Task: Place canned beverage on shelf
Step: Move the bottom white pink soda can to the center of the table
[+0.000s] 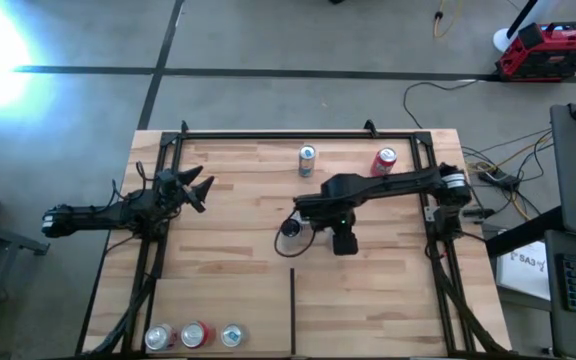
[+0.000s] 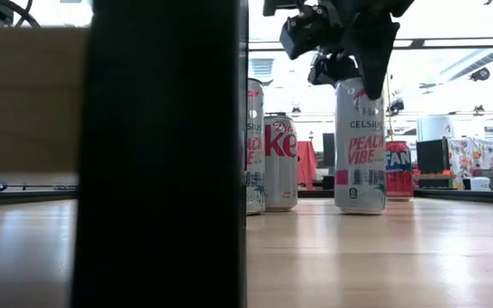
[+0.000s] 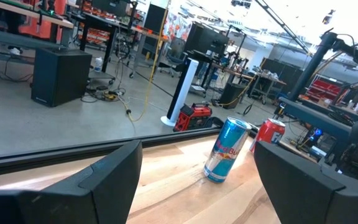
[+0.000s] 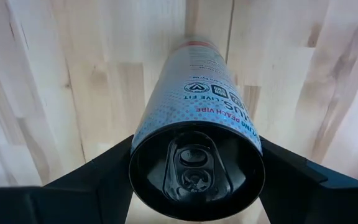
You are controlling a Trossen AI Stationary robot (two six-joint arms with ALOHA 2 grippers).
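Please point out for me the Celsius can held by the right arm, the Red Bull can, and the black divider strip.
Celsius can (image 4: 194,121): right wrist view, on its printed side wall.
Red Bull can (image 3: 224,151): left wrist view, middle of its blue and silver body.
Black divider strip (image 1: 292,310): high view, midway along the thin strip.

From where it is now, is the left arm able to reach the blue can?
Probably yes: the left pincer is open and faces the blue can across bare shelf; nothing stands between.

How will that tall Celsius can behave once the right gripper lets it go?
The Celsius can is tall and slim, so it probably tips easily if nudged. Its tab looks unopened, so likely full and fairly heavy. The right gripper straddles its glossy rim; it may slip.
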